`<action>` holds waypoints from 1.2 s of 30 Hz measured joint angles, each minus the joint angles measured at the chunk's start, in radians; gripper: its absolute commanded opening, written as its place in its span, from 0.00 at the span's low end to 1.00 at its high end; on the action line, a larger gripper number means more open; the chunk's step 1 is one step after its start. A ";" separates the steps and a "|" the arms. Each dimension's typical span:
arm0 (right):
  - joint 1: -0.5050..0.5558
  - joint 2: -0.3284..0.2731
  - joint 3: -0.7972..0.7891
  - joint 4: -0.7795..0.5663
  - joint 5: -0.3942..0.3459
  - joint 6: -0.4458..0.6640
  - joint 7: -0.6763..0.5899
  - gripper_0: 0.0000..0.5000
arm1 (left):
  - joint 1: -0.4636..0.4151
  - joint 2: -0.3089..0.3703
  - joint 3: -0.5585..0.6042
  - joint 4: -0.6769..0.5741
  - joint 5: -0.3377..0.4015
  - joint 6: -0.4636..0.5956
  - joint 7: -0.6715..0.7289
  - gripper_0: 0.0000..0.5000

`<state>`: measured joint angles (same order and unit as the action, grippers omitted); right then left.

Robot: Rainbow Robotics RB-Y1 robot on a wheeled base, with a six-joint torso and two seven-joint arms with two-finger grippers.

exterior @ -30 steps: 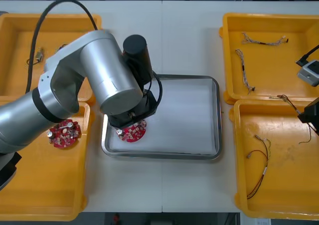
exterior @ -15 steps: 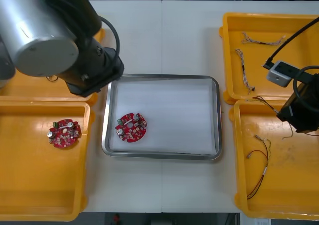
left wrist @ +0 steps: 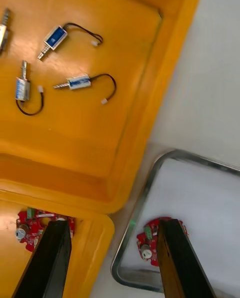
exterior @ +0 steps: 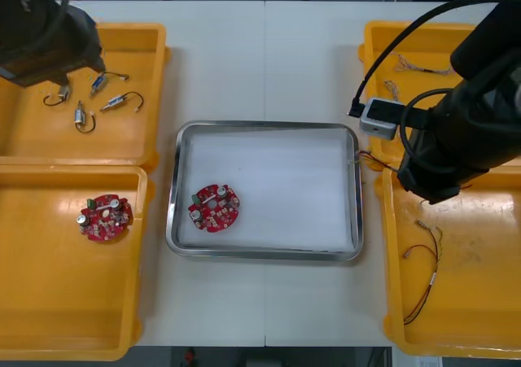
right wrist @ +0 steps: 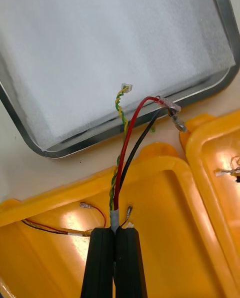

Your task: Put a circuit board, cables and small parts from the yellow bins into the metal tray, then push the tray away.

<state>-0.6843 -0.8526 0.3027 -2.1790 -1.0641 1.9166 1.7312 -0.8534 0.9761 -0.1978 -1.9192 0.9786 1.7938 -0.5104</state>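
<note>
A round red circuit board (exterior: 214, 207) lies in the white-lined metal tray (exterior: 269, 251), near its left side. In the right wrist view my right gripper (right wrist: 115, 231) is shut on a cable (right wrist: 131, 143) of red, black and twisted yellow-green strands. The cable's free ends hang over the tray's rim (right wrist: 65, 148), by the corner of an orange bin (right wrist: 165, 213). My right arm (exterior: 456, 139) hovers at the tray's right edge. My left gripper (left wrist: 114, 225) is open and holds nothing, above the far left bin (left wrist: 90, 143).
Several small metal parts (exterior: 102, 102) lie in the far left bin (exterior: 155, 151). A second red board (exterior: 105, 217) sits in the near left bin. More cables lie in the far right bin (exterior: 423, 66) and the near right bin (exterior: 427, 269).
My left arm has pulled back from the tray to the far left, leaving the board in the tray. My right arm has swung in from the right edge toward the tray's right side.
</note>
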 measured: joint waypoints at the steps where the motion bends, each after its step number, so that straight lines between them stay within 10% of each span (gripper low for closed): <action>1: -0.015 0.005 0.025 0.000 0.012 0.000 0.000 0.00 | 0.000 0.011 0.009 0.021 0.000 -0.013 0.000 1.00; 9: -0.140 0.078 0.248 0.072 0.055 -0.073 0.000 0.00 | 0.000 0.080 0.038 0.212 -0.043 -0.151 -0.053 1.00; 18: -0.219 0.216 0.405 0.209 0.106 -0.153 0.000 0.00 | -0.001 0.093 0.063 0.450 -0.103 -0.346 -0.519 1.00; 23: -0.223 0.275 0.492 0.235 0.191 -0.177 0.001 0.00 | -0.001 0.094 0.077 0.566 -0.118 -0.432 -0.557 1.00; 36: -0.219 0.295 0.615 0.320 0.285 -0.252 0.152 0.00 | -0.065 0.082 0.086 0.847 -0.111 -0.617 -0.763 1.00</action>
<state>-0.9034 -0.5578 0.9175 -1.8587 -0.7790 1.6644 1.8829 -0.9180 1.0585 -0.1122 -1.0722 0.8674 1.1771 -1.2736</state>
